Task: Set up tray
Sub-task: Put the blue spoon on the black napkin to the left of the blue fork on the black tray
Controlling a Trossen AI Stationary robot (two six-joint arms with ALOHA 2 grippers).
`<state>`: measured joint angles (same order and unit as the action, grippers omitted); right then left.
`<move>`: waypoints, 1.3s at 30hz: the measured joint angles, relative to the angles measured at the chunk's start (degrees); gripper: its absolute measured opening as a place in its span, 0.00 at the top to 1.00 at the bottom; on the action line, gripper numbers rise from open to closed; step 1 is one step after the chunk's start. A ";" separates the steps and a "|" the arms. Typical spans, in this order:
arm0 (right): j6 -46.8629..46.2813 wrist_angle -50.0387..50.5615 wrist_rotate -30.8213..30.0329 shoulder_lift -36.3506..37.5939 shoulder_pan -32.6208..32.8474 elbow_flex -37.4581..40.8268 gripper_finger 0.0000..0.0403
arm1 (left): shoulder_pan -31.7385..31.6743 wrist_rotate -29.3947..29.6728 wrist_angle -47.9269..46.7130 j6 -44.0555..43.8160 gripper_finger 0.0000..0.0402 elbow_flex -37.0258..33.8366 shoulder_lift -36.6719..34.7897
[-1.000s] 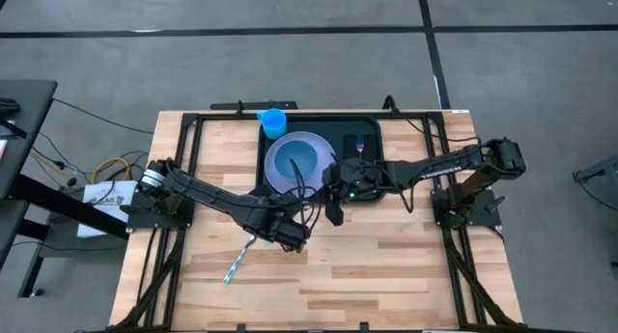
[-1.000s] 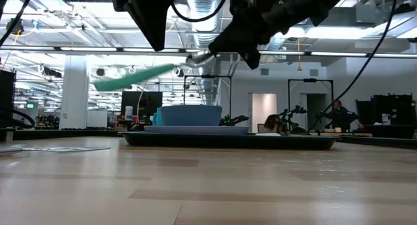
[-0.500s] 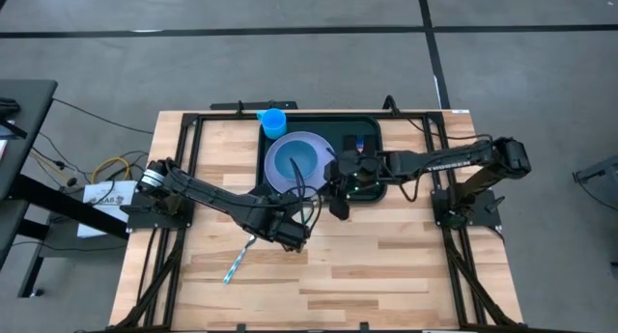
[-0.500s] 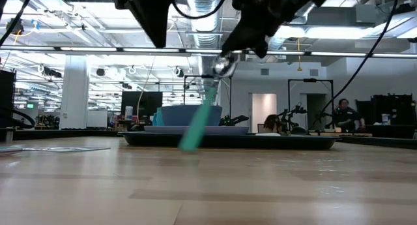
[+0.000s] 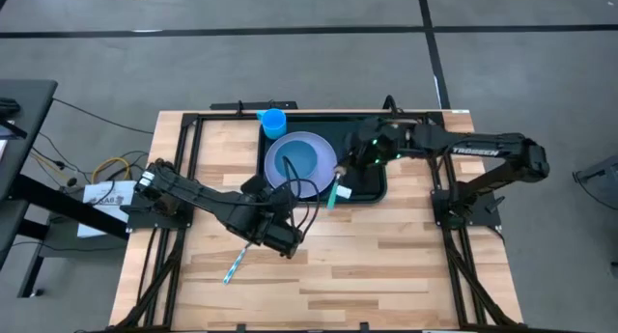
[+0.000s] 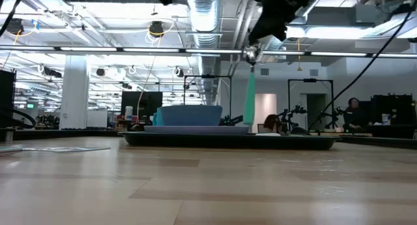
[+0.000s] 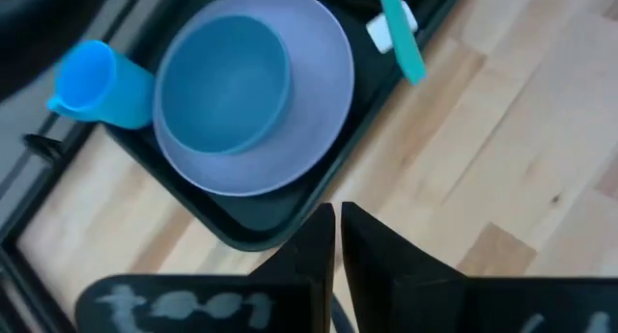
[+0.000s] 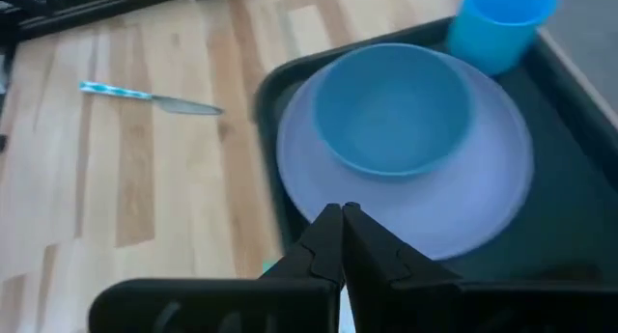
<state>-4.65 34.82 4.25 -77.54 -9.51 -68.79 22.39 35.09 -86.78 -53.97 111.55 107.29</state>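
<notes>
Tabletop knife (image 8: 154, 98) in front of tray (image 8: 570, 193)

white "TROSSEN" lettering on the right arm (image 5: 475, 151)

The right tool (image 5: 350, 171) now sits over the tray (image 5: 375, 193), beside the plate (image 5: 328, 159); a second ago it hung over the front part of the tray. The teal utensil (image 6: 250, 98) it grips has swung from level to hanging straight down in the low view. The left tool (image 5: 280, 238) has risen, and its arm has left the low view.
</notes>
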 joint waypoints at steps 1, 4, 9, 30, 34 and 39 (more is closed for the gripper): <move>0.52 0.78 0.23 0.64 -0.97 0.00 1.00 | 0.08 0.57 -0.67 -0.05 0.97 0.88 0.01; 2.28 2.52 2.48 1.91 -4.21 0.00 1.00 | 0.07 1.87 -1.86 -0.05 0.97 3.54 -0.03; 6.16 7.14 6.13 1.29 -9.97 -1.02 1.00 | 0.07 2.99 -2.40 0.87 0.97 6.95 -0.01; 20.88 19.39 16.00 -7.82 -25.90 -9.25 1.00 | 0.02 3.27 -2.56 2.37 0.97 8.72 0.03; 23.10 21.75 16.92 -10.91 -27.25 -11.51 1.00 | 0.02 3.27 -2.54 2.37 0.97 8.72 0.03; 25.84 24.10 16.87 -15.14 -28.66 -13.82 1.00 | 0.03 3.26 -2.54 2.37 0.97 8.72 0.03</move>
<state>21.19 58.91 21.12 -92.68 -38.17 -82.61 22.41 38.36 -89.32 -51.59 120.27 107.33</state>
